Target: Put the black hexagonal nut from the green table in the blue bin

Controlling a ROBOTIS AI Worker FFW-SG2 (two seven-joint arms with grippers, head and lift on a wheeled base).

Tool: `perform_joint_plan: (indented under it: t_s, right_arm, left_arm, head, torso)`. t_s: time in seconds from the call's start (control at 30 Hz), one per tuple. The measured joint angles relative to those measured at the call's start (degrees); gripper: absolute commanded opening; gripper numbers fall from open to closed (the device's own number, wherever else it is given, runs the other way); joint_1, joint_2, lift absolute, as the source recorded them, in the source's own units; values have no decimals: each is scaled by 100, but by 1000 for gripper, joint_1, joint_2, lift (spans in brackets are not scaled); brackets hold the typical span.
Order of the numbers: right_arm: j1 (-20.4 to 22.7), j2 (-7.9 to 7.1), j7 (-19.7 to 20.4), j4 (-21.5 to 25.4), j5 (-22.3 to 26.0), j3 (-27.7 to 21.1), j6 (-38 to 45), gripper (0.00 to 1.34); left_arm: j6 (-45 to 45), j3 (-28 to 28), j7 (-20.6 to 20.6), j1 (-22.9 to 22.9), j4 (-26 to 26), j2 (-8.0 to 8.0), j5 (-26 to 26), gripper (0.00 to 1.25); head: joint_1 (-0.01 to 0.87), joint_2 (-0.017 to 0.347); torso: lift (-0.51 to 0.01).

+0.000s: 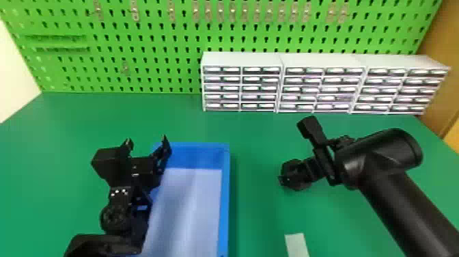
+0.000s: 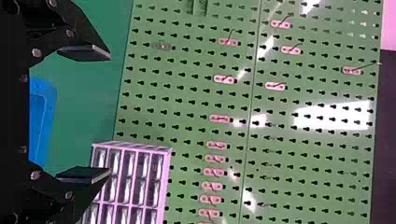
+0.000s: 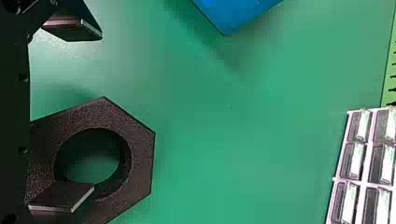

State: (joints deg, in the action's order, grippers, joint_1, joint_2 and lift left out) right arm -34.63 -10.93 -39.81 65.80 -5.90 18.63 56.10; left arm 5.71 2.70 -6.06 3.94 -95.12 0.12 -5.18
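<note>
With 12 at the far side of your head view, the green table point(image 1: 252, 212) spreads around the whole dial. Behind its far edge, from 10 to 1 o'clock, stands the green board point(image 1: 153, 76), pierced with rows of slots and carrying small metal hooks point(image 1: 135, 12) along 11 to 1. At 2 o'clock you have the drawers point(image 1: 239, 59), three white blocks side by side against the board; their fronts carry pale strips, and you can't make out any writing on them.

Your blue bin point(image 1: 225, 201) sits at 7 o'clock, its floor pale. Your left gripper point(image 1: 147, 140) is at 9 o'clock, above the bin's far left corner and pointing towards 12. Its jaws stand wide apart, with nothing between them. Your right gripper point(image 1: 296, 153) is at 3 to 4 o'clock, its jaws also spread wide and gripping nothing.

The black nut point(image 3: 140, 154) is at 4 o'clock, just by your right gripper and well apart from the bin, off the bin's right side. In the right wrist view, one fingertip overlaps the rim of its round hole; you can't tell whether they touch. The other stands clear of it. Down at 5 o'clock, a pale slip point(image 1: 296, 244) lies on the table.
</note>
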Motion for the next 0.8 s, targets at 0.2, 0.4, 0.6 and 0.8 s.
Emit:
perform_joint_plan:
  t_s: [0.2,0.4,0.6,0.8]
  right_arm:
    - [-77,-28,-9,-17,13,76,-24,1207]
    - [-224,-53,-9,-16,-6,101,-26,1207]
    - [-248,-17,-9,-16,-17,152,-21,1207]
    - [-219,28,-9,-91,3,202,-34,1207]
  left_arm:
    - [0,-17,0,6,1,4,-3,867]
    - [0,-27,0,19,0,6,-6,867]
    - [0,-32,0,19,0,8,0,867]
    - [0,-33,0,14,0,14,2,867]
  head:
    - [657,57]
    - [657,57]
    - [657,57]
    - [657,57]
  torso:
    - [-95]
    - [-95]
    - [-95]
    - [-95]
